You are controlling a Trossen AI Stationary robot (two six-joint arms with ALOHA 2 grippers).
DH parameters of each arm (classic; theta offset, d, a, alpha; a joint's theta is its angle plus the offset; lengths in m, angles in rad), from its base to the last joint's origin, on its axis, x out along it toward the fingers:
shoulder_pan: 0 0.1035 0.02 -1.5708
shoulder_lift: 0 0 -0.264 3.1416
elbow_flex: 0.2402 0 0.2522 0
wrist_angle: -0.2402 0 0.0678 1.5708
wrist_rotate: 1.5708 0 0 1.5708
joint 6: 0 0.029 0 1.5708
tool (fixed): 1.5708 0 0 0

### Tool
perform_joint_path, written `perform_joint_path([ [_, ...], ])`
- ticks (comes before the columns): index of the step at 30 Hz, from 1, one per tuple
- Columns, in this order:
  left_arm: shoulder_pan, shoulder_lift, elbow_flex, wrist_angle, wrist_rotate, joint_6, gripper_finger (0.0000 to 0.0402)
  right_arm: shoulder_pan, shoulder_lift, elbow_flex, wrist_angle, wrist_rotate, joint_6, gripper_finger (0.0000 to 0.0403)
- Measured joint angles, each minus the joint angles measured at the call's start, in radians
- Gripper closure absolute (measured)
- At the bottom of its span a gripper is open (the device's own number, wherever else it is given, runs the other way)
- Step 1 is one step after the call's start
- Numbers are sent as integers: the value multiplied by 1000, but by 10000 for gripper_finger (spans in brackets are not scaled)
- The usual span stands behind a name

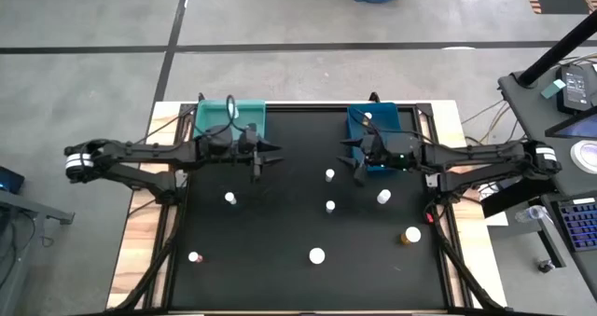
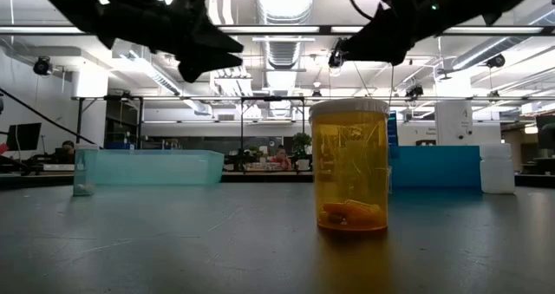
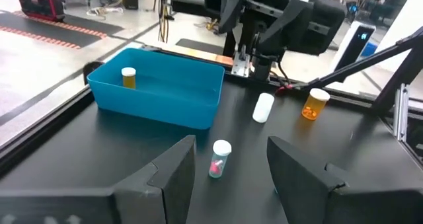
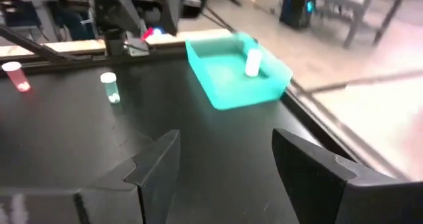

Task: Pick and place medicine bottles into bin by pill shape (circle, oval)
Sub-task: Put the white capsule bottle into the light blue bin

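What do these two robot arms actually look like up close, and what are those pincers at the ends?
Both arms are dark, almost black, built from jointed segments, each with a white band near the outer end. The left gripper and right gripper each end in two broad, flat, dark fingers. Thin cables run along the arms, and small green lights glow on the right one.

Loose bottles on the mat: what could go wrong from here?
1. One white bottle stands upright; it may tip when pinched.
2. Two upright bottles and stand close together; reaching for one could topple the other.
3. Both grippers, left and right, hover empty, nearly facing; both reaching mid-mat might collide.
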Motion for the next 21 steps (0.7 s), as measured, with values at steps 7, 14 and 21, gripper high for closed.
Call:
perform_joint_path([
  [7,-9,136,122,1,-1,26,231,1,-153,-97,106,-161,-111,172],
  [14,-19,286,266,-1,0,54,231,0,-353,-124,46,-164,-159,172],
  [21,-29,413,450,-228,2,101,231,0,-453,-131,-15,-164,-190,172],
])
